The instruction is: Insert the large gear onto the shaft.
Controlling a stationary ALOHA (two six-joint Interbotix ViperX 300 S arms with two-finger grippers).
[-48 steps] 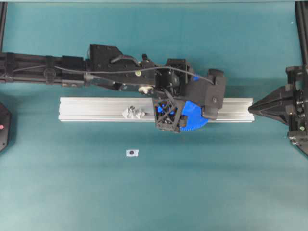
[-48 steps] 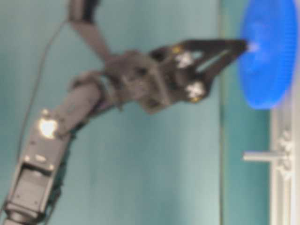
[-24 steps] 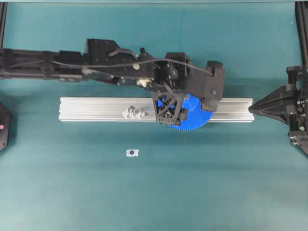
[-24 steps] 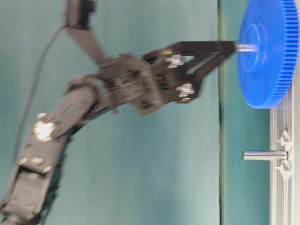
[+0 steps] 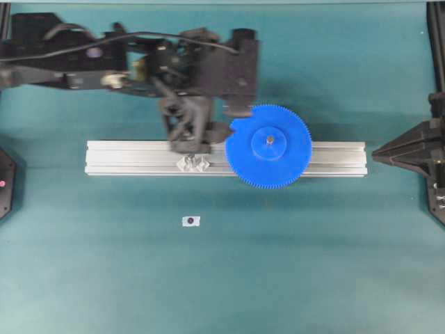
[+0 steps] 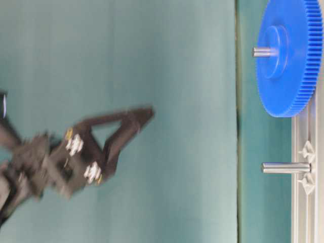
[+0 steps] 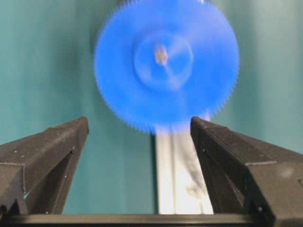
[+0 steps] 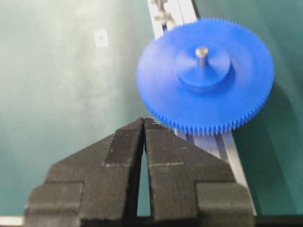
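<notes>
Big bright-blue toothed plastic gear (image 5: 269, 147) is sitting flat on the long silver aluminium rail (image 5: 132, 158), threaded over the thin grey metal shaft (image 8: 201, 53), whose tip is poking up through the raised hub. Left gripper (image 7: 139, 142) is hanging clear of the gear, jaws spread wide, gripping nothing. Right gripper (image 8: 144, 130) is waiting near the rail's end, fingers pressed together, empty. A second upright pin (image 6: 284, 167) is standing bare further along the rail.
</notes>
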